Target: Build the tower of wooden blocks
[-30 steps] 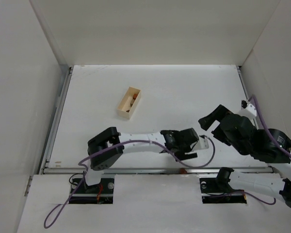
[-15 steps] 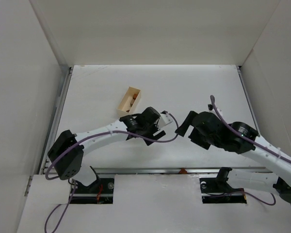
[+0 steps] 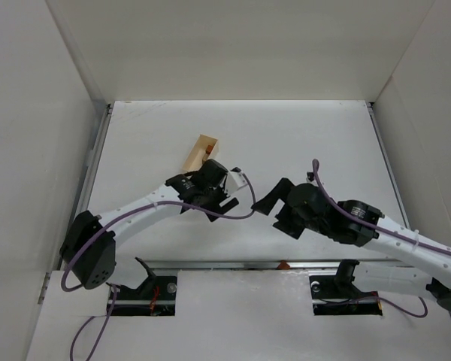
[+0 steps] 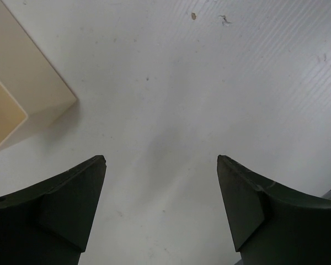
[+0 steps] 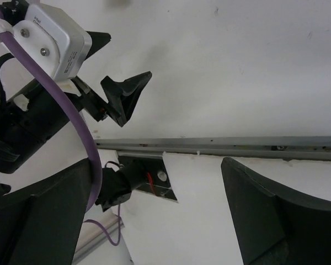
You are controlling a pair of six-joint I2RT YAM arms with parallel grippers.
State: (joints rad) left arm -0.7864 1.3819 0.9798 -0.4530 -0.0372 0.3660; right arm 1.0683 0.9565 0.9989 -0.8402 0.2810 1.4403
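Note:
The pale wooden tray (image 3: 198, 150) lies left of centre on the white table, and its corner shows at the left of the left wrist view (image 4: 27, 88). One small reddish-orange block (image 3: 208, 150) shows inside the tray. A pale wooden one shows beside it. Any other blocks are hidden or out of view. My left gripper (image 3: 210, 186) hovers over bare table just right and in front of the tray, covering its near end from the top view. In its own view it (image 4: 160, 157) is open and empty above bare table. My right gripper (image 3: 274, 197) is to its right, pointing at it. It is open and empty (image 5: 157, 161). The left gripper's fingers (image 5: 127, 91) show in the right wrist view.
White walls enclose the table on three sides. A metal rail (image 3: 248, 263) runs along the front edge, with a small orange mark (image 3: 284, 265) on it. Purple cables (image 3: 240, 207) loop from both arms. The left wrist camera housing (image 5: 52, 36) shows close to the right gripper.
My left arm swung left from the front centre up to the tray's near end. My right arm moved left and toward the centre, closing in on the left gripper.

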